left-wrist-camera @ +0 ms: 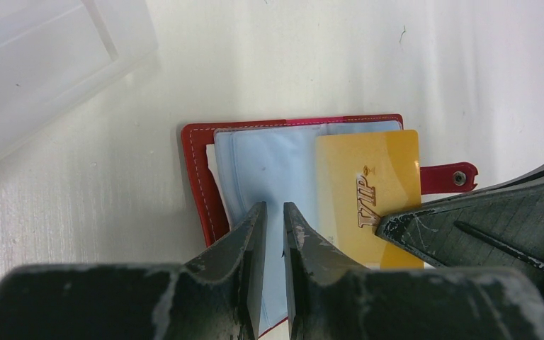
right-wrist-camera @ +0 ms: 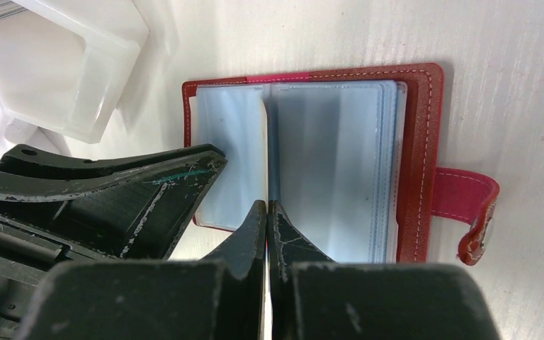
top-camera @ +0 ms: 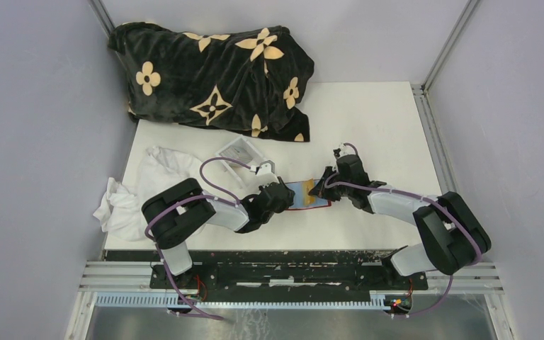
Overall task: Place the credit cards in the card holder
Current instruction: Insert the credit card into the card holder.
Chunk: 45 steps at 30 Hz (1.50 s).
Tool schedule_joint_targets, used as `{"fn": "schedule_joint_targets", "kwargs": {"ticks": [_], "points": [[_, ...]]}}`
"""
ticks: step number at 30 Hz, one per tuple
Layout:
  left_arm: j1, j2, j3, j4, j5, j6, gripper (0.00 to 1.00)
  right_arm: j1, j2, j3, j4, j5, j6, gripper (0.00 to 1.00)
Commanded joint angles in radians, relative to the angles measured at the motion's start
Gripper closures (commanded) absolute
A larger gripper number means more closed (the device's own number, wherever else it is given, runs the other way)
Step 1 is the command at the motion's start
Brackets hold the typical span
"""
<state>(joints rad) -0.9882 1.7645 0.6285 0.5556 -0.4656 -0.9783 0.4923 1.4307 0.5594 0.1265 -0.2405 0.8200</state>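
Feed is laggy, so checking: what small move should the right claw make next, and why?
Probably ease the right claw forward to slide the yellow-orange VIP plastic card into a pale-blue sleeve of the open red leather-like wallet. The card is pinched in that shut claw, lying over the right page, seemingly not seated; the left claw is over the left page.

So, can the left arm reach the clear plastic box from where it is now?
Probably yes. The clear plastic box lies close beside the left claw, on that arm's own side, with nothing between them. The claw sits at the open card holder, though, so it would have to leave it.
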Motion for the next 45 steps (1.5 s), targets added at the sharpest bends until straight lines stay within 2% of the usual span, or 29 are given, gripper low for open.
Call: {"fn": "schedule_joint_targets", "kwargs": {"ticks": [1, 14, 32, 45], "points": [[0.004, 0.049, -0.051, -0.215, -0.014, 0.003, 0.76, -0.004, 0.003, -0.015, 0.067, -0.024, 0.011, 0.99], [0.005, 0.048, -0.059, -0.216, -0.007, 0.002, 0.76, -0.013, 0.057, -0.057, 0.205, -0.068, 0.059, 0.99], [-0.004, -0.07, -0.071, -0.297, -0.052, -0.005, 0.61, -0.012, 0.142, -0.056, 0.199, -0.033, 0.03, 0.99], [-0.006, -0.206, -0.102, -0.358, -0.105, -0.025, 0.59, -0.013, 0.185, -0.037, 0.179, -0.047, 0.013, 0.99]]}}
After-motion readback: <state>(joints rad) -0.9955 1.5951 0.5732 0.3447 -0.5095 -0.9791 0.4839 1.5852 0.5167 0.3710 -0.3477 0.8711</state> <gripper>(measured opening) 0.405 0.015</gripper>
